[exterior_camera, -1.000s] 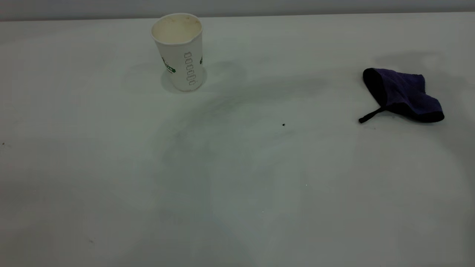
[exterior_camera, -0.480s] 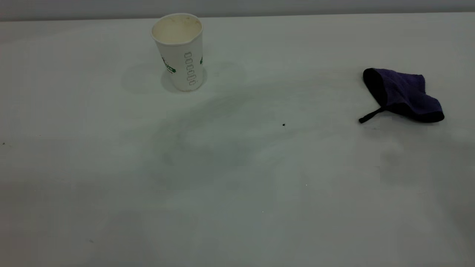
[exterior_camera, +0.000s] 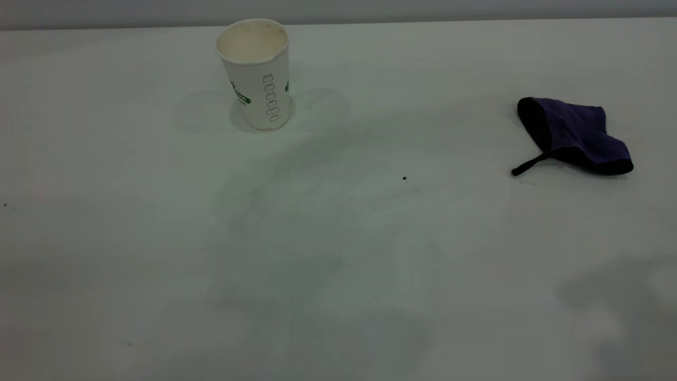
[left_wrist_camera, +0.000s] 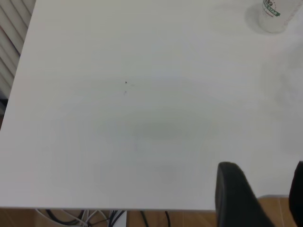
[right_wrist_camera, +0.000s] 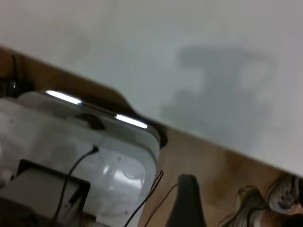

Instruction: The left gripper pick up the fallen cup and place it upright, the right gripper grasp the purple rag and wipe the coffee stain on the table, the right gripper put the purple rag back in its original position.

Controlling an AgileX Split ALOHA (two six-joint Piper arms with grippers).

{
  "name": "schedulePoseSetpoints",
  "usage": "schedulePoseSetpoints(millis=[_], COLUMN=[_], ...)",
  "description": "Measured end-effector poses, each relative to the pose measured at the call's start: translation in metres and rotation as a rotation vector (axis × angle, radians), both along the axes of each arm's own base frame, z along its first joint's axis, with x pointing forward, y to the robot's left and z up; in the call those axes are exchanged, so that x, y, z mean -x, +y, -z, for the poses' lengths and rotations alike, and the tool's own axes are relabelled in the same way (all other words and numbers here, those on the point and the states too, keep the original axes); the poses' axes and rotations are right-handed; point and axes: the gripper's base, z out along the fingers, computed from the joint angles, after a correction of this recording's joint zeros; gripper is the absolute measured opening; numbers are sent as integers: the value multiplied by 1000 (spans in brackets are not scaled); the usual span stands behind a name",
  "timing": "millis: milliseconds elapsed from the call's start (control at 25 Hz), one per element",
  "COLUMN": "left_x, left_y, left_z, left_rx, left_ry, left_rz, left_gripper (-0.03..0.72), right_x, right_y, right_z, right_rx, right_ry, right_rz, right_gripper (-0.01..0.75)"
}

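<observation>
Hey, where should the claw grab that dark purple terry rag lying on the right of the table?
Probably the raised purple fold in the middle of the dark purple terry rag, coming straight down from above. The cloth lies crumpled on the white table, so its hump gives more to pinch than the flat black edging or thin black loop tail.

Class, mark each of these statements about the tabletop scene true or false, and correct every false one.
1. The cup lies on its side. False: it stands upright, mouth up.
2. The purple rag lies on the table, well apart from the cup. True.
3. A tool is holding the rag. False: nothing touches it; no arm shows in the exterior view.
4. A tiny black speck sits on the table between cup and rag. True.
5. The cup is full of dark coffee. False: its inside looks cream, with no liquid visible.
</observation>
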Motion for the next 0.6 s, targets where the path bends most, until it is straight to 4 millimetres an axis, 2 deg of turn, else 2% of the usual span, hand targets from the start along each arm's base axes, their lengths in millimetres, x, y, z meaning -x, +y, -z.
schedulePoseSetpoints(millis=[200,320,480,600], left_x=[0,0,0,0], left_y=[0,0,0,0], left_z=[0,0,0,0], left_rx=[0,0,0,0], left_ry=[0,0,0,0], left_rz=[0,0,0,0], left_gripper=[348,348,348,348], right_x=[61,90,121,138], right_y=[-11,-17,-24,-26], right_z=[2,1,2,9], right_rx=[-6,-14,-24,-34], right_ry=[-150,-262,-408,-483], right_rz=[0,3,47,89], right_gripper=[663,644,621,612])
